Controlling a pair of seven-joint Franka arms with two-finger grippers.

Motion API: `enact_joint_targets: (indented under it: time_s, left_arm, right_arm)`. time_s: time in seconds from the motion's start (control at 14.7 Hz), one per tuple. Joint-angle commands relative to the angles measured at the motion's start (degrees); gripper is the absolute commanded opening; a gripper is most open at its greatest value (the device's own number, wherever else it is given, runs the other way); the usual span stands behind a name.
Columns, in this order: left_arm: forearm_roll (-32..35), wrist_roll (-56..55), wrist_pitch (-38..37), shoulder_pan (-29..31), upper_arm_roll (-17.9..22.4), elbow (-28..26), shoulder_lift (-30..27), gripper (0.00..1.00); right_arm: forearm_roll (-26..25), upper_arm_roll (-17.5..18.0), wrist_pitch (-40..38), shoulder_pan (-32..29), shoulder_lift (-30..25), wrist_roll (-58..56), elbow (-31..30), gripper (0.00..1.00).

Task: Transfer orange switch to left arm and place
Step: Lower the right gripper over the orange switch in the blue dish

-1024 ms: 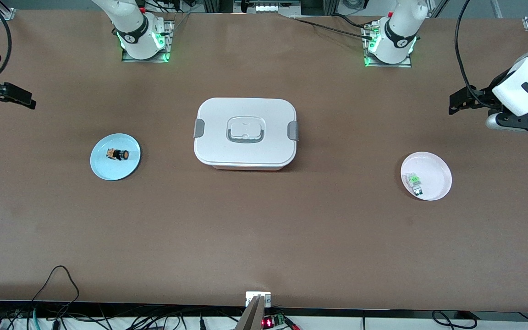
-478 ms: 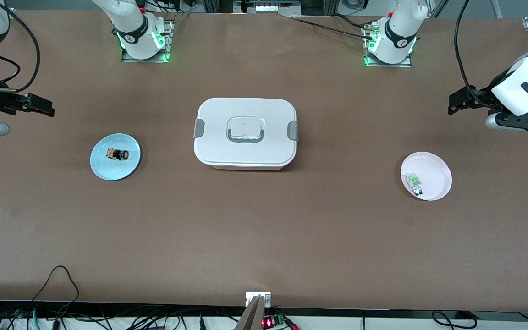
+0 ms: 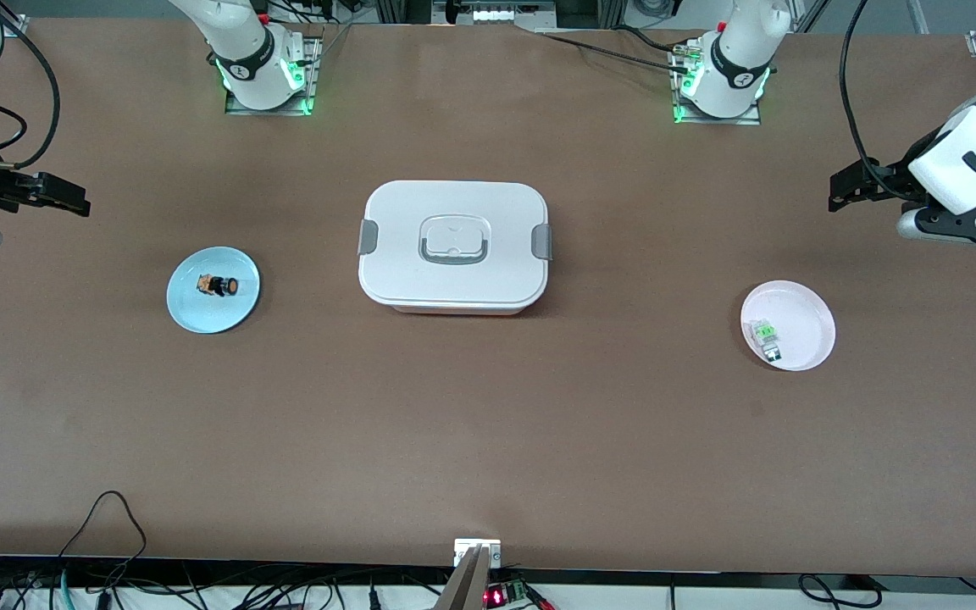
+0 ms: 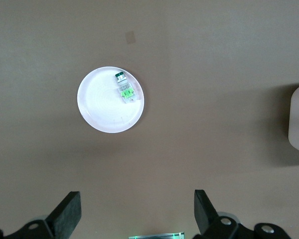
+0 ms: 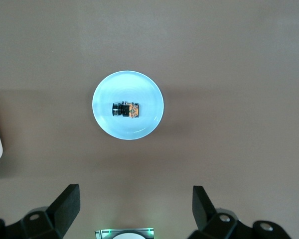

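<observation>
The right hand (image 5: 133,204), fingers apart and empty, hovers above the counter (image 3: 488,424) beside the round pale-blue plate (image 3: 191,313) carrying the small black-and-orange switch (image 3: 219,285). The approach is under way; next it must centre over the switch and descend. The left hand (image 4: 137,211), also apart, waits near the pink plate (image 3: 814,309), with the large white lidded plastic box (image 3: 454,246) between the two plates.

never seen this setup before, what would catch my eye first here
The big white box with grey clips sits mid-table. A blue plate holding the orange switch lies toward the right arm's end, a pink plate with a clear green-topped switch toward the left arm's end. The right tool and left tool hang open above the table ends.
</observation>
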Motion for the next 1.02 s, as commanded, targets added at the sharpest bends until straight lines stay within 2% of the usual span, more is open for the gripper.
enact_joint_targets:
  time_s: [0.0, 0.2, 0.41, 0.61, 0.82, 0.96]
  left_arm:
    - [0.1, 0.0, -1.3, -0.2, 0.0, 1.8, 0.7, 1.00]
    - [0.1, -0.1, -1.3, -0.2, 0.0, 1.9, 0.7, 1.00]
    - [0.1, -0.2, -1.3, -0.3, 0.0, 1.9, 0.7, 1.00]
    - [0.1, -0.1, -1.3, -0.2, 0.1, 1.9, 0.8, 1.00]
    - [0.0, -0.4, -1.3, -0.3, 0.1, 1.9, 0.9, 1.00]
    - [0.1, -0.4, -1.3, -0.3, 0.1, 1.9, 0.9, 1.00]
  right_arm:
    - [0.7, 0.3, -0.1, -0.1, 0.5, 0.4, 1.0, 1.00]
    - [0.0, 0.3, 1.0, 0.0, 4.9, 0.3, 1.2, 1.00]
    - [0.9, 0.1, 6.7, -0.6, 8.5, 0.1, -0.2, 1.00]
    - [0.9, 0.5, 12.1, -0.5, 10.1, 0.3, -5.0, 1.00]
    - [0.9, 1.5, 19.7, -0.5, 9.3, 0.6, -12.7, 1.00]
    - [1.3, 1.5, 23.7, -0.5, 9.3, 0.7, -15.7, 1.00]
